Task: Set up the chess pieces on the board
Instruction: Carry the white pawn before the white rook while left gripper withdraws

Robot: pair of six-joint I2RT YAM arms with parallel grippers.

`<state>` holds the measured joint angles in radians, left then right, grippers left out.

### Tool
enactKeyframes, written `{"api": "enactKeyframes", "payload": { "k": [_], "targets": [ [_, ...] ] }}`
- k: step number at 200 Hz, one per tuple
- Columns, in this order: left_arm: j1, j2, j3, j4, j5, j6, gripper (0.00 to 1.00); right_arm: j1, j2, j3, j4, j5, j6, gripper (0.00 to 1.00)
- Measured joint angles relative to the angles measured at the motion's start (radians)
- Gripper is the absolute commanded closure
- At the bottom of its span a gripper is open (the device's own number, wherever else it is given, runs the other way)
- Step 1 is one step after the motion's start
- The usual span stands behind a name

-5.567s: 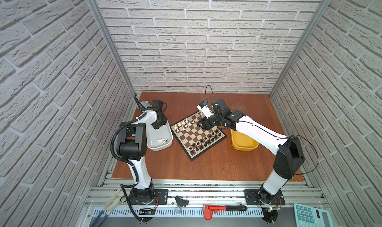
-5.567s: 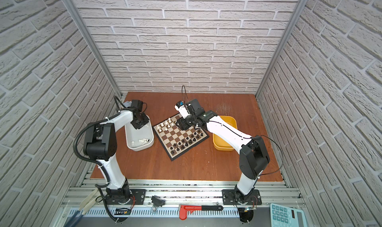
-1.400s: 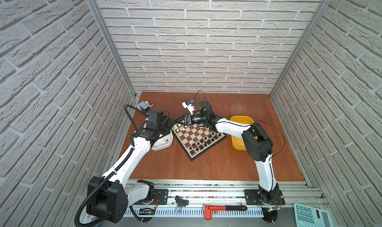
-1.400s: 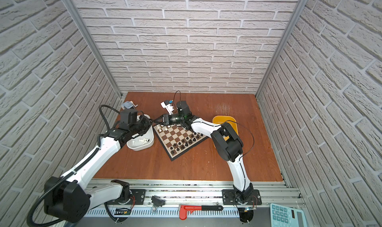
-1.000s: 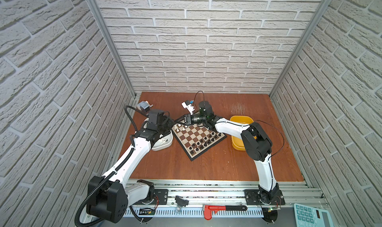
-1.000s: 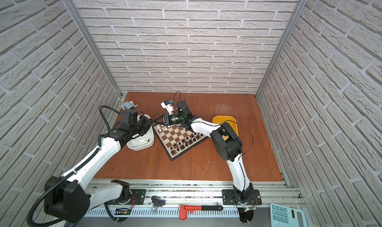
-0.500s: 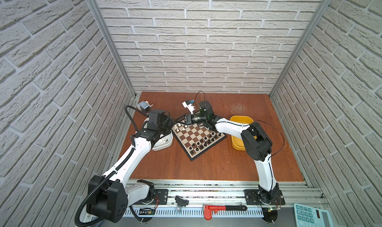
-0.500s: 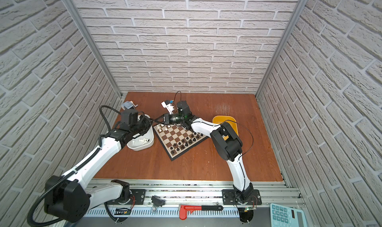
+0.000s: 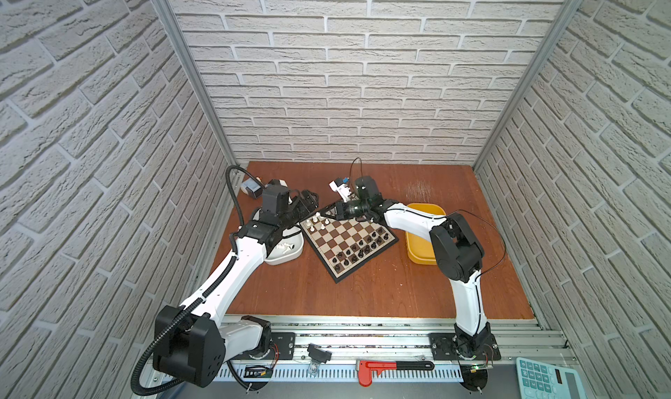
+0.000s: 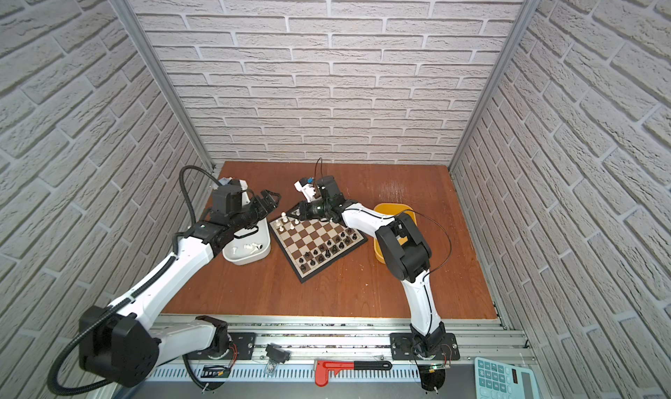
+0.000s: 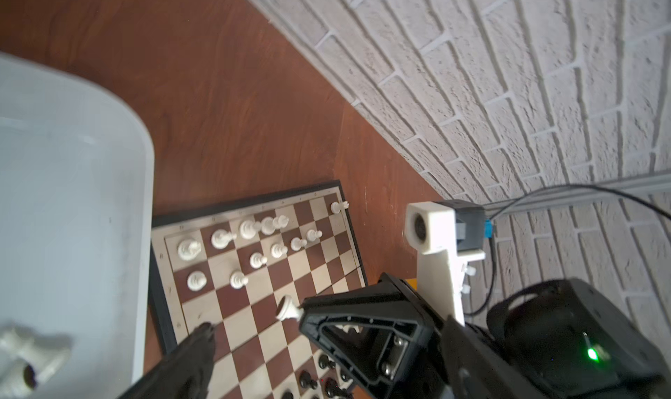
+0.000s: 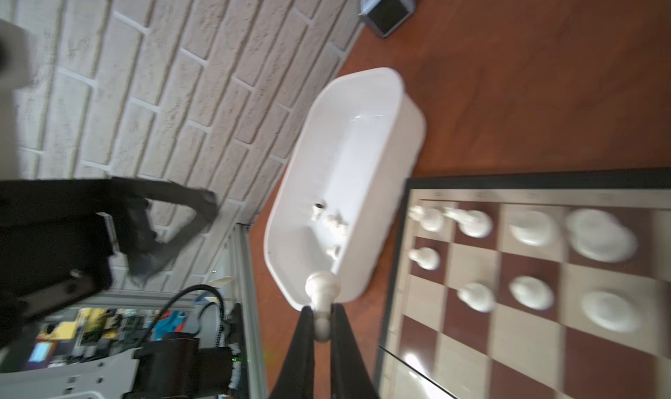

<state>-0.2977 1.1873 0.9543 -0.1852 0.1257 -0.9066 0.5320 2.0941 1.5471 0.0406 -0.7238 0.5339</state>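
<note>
Pinching a small white plastic pawn [image 12: 322, 286] between its closed-in fingertips, the right claw [image 12: 322, 312] is hovering over the white-side corner of the flat brown-and-cream chessboard with a black rim [image 10: 312, 234]. The pawn's long axis is running in line with the claw fingers, close to level with the board rather than upright. Its wider end, apparently the base, is projecting beyond the tips. The coming placement is therefore depending on tilting the claw until that end is facing down onto a vacant square just below the tips, beside the standing white chessmen [image 11: 247, 230].

The left claw [image 10: 271, 200] is standing spread wide and holding nothing. It is near the right claw's tips, by the white oval plastic tub [image 12: 363, 132], where a few white pieces [image 10: 248, 247] are lying.

Room is tight: neighbouring pawns are crowding the target rows, so a level approach is risking a knock. The black chessmen [image 9: 359, 251] are standing well apart from the claw, across the board. The board is resting flat on the reddish-brown wooden tabletop [image 9: 363, 292].
</note>
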Motion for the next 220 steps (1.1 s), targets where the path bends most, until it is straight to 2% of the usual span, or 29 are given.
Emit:
{"api": "enactKeyframes", "payload": {
  "k": [21,44,63,82,112,141,173,220],
  "targets": [
    [0.000,-0.067,-0.021,0.024,0.025,0.165,0.02,-0.063,-0.038,0.035,-0.166,0.094,-0.134,0.94],
    [0.001,-0.151,-0.070,0.044,0.081,0.340,0.02,-0.112,-0.056,0.122,-0.346,0.283,-0.290,0.94],
    [0.001,-0.190,-0.129,0.074,0.150,0.466,0.02,-0.119,-0.054,0.187,-0.460,0.426,-0.378,0.94],
    [0.001,-0.206,-0.199,0.108,0.207,0.539,0.01,-0.110,-0.026,0.263,-0.562,0.540,-0.438,0.94],
    [0.001,-0.208,-0.280,0.159,0.262,0.594,0.02,-0.100,0.068,0.394,-0.665,0.672,-0.489,0.94],
    [0.001,-0.218,-0.320,0.209,0.282,0.618,0.02,-0.096,0.196,0.537,-0.749,0.738,-0.515,0.94],
    [0.001,-0.260,-0.358,0.265,0.284,0.626,0.02,-0.096,0.303,0.636,-0.805,0.757,-0.529,0.94],
    [0.001,-0.276,-0.386,0.302,0.275,0.626,0.02,-0.091,0.343,0.673,-0.853,0.753,-0.535,0.94]
  ]
}}
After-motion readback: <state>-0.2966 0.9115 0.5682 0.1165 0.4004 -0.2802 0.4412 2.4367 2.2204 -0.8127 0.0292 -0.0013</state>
